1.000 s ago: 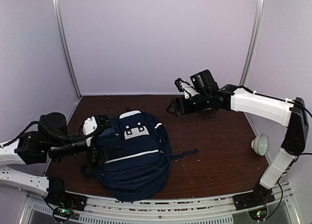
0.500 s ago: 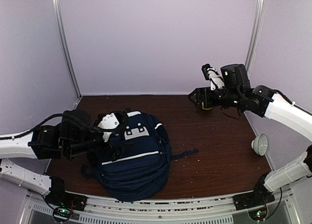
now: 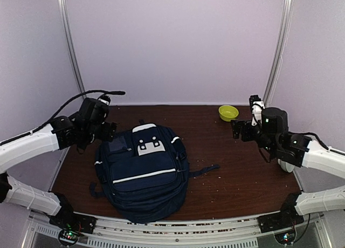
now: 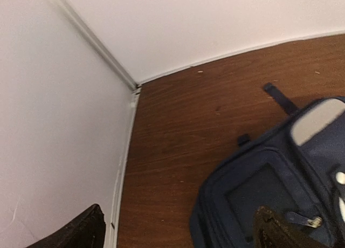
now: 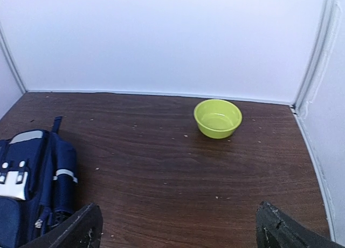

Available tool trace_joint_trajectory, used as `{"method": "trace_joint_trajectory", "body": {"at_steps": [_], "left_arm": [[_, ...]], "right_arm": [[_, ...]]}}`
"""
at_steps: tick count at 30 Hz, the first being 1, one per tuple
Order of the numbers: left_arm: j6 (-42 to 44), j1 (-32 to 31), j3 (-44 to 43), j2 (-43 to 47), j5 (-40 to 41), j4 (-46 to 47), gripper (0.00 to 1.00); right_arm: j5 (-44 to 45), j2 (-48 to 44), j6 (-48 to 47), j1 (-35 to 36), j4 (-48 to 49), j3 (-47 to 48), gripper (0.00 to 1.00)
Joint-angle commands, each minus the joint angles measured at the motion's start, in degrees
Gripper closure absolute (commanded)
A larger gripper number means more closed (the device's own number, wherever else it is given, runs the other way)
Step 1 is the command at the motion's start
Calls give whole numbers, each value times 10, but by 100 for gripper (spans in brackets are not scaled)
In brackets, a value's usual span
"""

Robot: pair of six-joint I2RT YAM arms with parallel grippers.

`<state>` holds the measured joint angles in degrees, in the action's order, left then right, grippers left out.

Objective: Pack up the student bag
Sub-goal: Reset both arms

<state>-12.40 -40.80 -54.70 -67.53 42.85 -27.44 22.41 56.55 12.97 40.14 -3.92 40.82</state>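
Bag (image 3: 143,172) lies flat on the bench (image 3: 237,172), apparently zipped, so we cannot judge the packing. Our left gripper (image 4: 178,232) and right gripper (image 5: 178,229) flank it, wide and empty.

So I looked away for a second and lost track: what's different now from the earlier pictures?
Both arms pulled back. The left pincer came off the backpack toward the back-left corner; the right pincer swung from table centre to the right side. Both now open, empty. That retreat uncovers a green bowl at the back right. The backpack stayed put, closed.
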Motion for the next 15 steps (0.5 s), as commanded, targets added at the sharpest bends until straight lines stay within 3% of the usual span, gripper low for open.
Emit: {"method": "trace_joint_trajectory", "body": {"at_steps": [1,8,10,15], "left_arm": [[-35,59,45,14,148,79,3],[134,149,166,3,157,406,2],[161,181,180,-21,151,456,2],[156,266,225,-60,31,560,2]], "right_arm": [[110,-22,-2,0,80,-44,0],[120,-64,13,0,158,-135,0],[118,-76,12,0,172,-149,0],[117,-110,12,-1,198,-180,0]]}}
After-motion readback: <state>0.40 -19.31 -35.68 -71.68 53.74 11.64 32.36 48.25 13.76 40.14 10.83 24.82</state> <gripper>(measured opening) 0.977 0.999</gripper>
